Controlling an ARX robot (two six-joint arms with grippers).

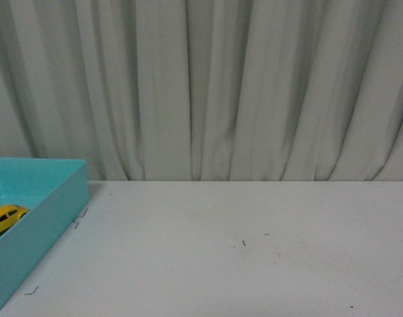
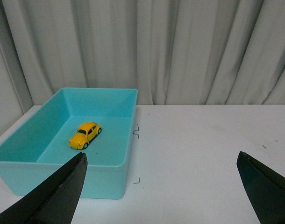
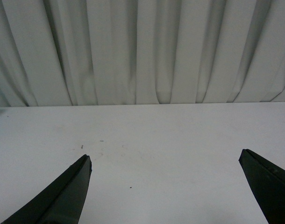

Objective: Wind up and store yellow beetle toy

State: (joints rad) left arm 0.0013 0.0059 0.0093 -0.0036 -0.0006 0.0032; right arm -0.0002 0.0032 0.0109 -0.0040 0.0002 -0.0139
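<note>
This looks like a staged robot test booth, probably in a lab rather than a home. A plain white table (image 1: 254, 264) with a few small dark scuffs runs back to a pleated grey-white curtain (image 1: 208, 86) that closes off everything behind its far edge. A teal plastic bin (image 2: 112, 179) sits at the table's left edge.

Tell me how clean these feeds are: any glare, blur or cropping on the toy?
Front view: dim and soft, with the yellow beetle toy cut by the frame's left edge inside the teal bin. Left wrist view: brighter, toy whole and fairly sharp, no glare; open left gripper fingertips blurred. Right wrist view: even light, bare white table, open right gripper.
</note>
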